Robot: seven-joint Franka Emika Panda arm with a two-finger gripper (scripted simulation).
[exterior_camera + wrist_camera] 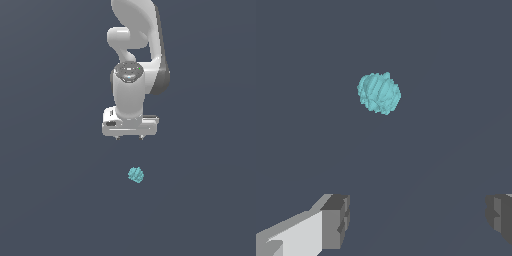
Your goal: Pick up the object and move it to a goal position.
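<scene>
While the end effector (129, 137) is hanging wide open and holding nothing, the teal lump (136, 175) is lying alone on the worktop (50, 200), below and apart from it. It looks light, stiff, bumpy; pinching across its middle seems safest.

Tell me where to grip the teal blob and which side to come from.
Grip the teal blob across its widest middle, coming straight down from above. It is lumpy but roughly round, so no side looks clearly better, and it lies alone on the flat surface. The gripper hangs above it, open much wider than the blob.
</scene>
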